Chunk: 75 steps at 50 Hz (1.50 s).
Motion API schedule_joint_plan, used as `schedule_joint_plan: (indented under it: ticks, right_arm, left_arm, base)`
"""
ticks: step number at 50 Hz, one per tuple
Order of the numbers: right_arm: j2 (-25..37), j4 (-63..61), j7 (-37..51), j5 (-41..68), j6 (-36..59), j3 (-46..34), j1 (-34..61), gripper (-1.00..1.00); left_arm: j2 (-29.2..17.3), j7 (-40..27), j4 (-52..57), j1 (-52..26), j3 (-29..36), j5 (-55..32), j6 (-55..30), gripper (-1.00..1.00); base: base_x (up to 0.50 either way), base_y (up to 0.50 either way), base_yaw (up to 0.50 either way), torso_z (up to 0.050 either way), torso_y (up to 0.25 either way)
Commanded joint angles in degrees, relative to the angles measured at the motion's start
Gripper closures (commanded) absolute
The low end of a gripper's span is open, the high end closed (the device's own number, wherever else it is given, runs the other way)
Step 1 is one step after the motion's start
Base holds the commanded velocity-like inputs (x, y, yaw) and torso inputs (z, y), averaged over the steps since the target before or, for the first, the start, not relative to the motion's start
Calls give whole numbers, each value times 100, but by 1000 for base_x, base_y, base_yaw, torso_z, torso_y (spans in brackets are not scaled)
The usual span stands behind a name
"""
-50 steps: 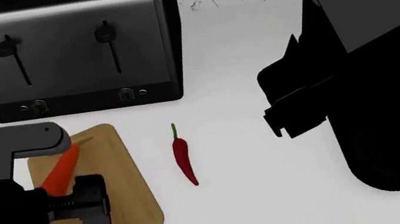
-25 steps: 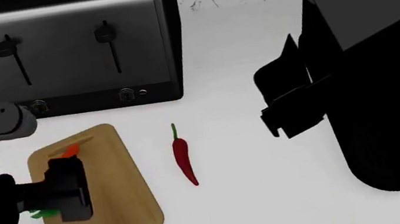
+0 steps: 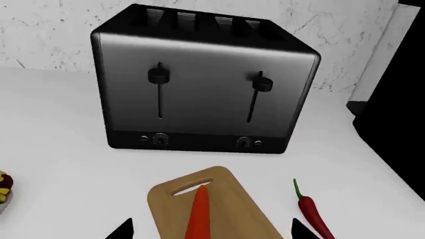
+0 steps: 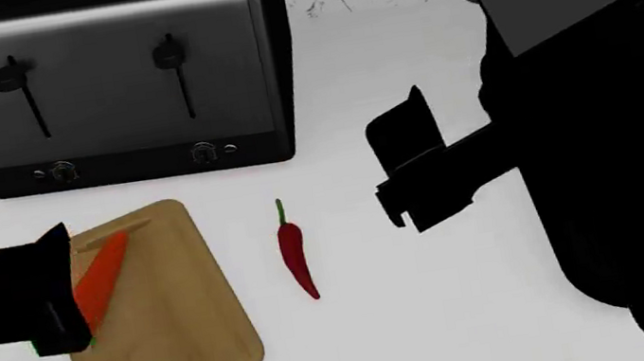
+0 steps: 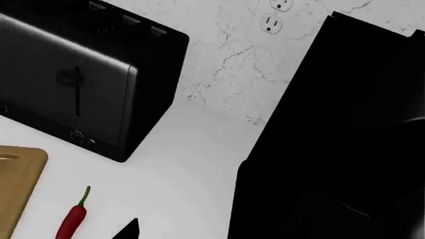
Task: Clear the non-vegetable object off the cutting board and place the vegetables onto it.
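Observation:
The orange carrot [image 4: 103, 269] lies on the tan cutting board [image 4: 180, 336], its leafy end hidden behind my left gripper [image 4: 49, 300]. That gripper is open and empty, at the board's left edge just above the carrot. In the left wrist view the carrot [image 3: 197, 215] lies between the wide-spread fingertips [image 3: 123, 230] on the board [image 3: 232, 209]. The red chili pepper [image 4: 295, 253] lies on the counter right of the board. My right gripper [image 4: 412, 165] is open and empty, up and to the right of the chili. The burrito [image 3: 4, 186] shows only at the edge of the left wrist view, off the board.
A black two-lever toaster [image 4: 104, 88] stands behind the board. A large black appliance [image 4: 611, 195] fills the right side, close behind my right arm. The right wrist view shows the chili [image 5: 73, 219], the board's corner [image 5: 17, 189] and a wall socket [image 5: 271, 22].
My left gripper has let go of the carrot, which now lies on the board, and has pulled back to the left. My right gripper has moved left, toward the chili.

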Motion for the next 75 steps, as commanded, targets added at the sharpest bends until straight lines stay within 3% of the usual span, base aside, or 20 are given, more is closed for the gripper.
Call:
schedule_joint_plan:
  ticks: [1,21,45,75]
  right_arm:
    - [-392,721,-507,99,-91,120,76,-100]
    - [-1192,2210,-724,796,-196,-50,385,-100]
    - [-1864,3615,-2354,-822,-146,-964,734,-100]
    - [-2411,4553,-3699,-1698,-592,-1607,654,-100]
  left_arm:
    - [-311,258,629,852,-766,186,748,-100]
    - [-696,407,1202,1218,-1266,505,1061,-100]
    - [-777,710,1170,1682,-1472,917,1268,-100]
    - [-839,662,1289,1825,-1537,945,1328,-100]
  base:
    - [0,0,0,0,0]
    - [0,0,0,0,0]
    - [0,0,0,0,0]
    - [0,0,0,0,0]
